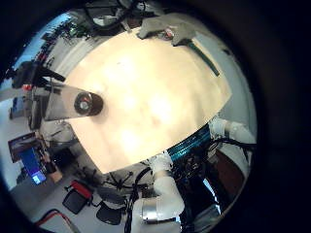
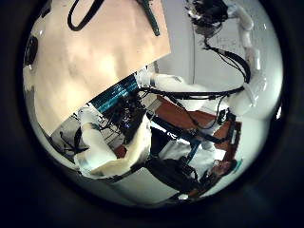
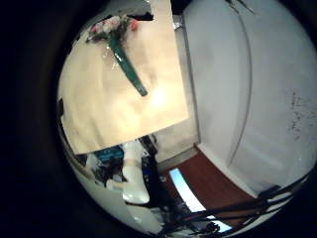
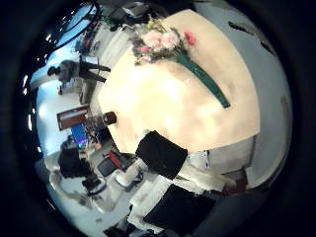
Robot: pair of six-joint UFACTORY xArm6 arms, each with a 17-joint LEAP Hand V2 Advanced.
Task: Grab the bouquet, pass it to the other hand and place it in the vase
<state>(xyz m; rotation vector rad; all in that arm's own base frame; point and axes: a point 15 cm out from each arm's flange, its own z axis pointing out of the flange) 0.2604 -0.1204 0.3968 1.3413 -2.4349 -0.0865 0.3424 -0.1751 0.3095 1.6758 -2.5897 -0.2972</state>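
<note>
Pale wood makes up the table [image 4: 183,99], a bare light top with white walls and a reddish floor beyond it. No outside view is given, so colours come only from the palm views.

One bouquet [image 4: 170,49] lies flat on the table near a far edge, its pink and white blooms bunched at one end and its dark green wrapped stem reaching toward the middle of the top. It shows again in the right little finger side view [image 3: 121,45], and small in the left little finger side view [image 1: 175,37] at the far edge. Nothing touches it; both hands are well apart from it, high over the table.

One vase [image 1: 70,102], clear with a dark base, shows at the table's edge on the side away from the bouquet; I cannot tell whether it stands or lies. It is well apart from the flowers, with bare table between them and nothing in the way.

Of the right hand [image 4: 163,153] only a dark block and white parts show, holding nothing. Of the left hand [image 2: 119,157] a pale finger shows over the table's edge, also with nothing in it. How far either hand's fingers are spread I cannot tell.

Around the table stands cluttered room gear, too small to name.
</note>
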